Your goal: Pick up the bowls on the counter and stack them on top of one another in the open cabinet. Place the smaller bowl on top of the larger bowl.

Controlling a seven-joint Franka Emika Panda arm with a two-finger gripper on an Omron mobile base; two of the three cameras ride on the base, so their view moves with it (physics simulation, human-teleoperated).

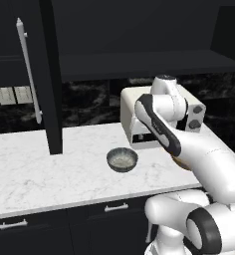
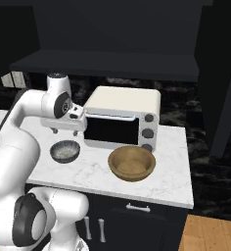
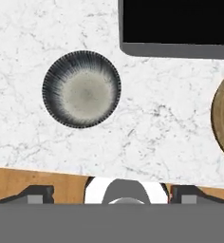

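- Bowls sit apart on the white marble surface [image 2: 171,181], both upright and empty.
- Small bowl [image 3: 81,89]: round, dark grey metallic, ribbed rim, pale speckled inside; it lies left of the toaster oven [image 2: 121,120], near its front corner.
- Large bowl [image 2: 131,163]: wider, shallow, tan-brown wood look, thick rim; it lies just before the oven's right half.
- Cabinet [image 1: 139,62] above: black, dark shelf, tall door [image 1: 49,74] with silver bar handle [image 1: 29,69].
- Jaws hang high over the surface, near the small bowl, holding nothing; their width I cannot tell.
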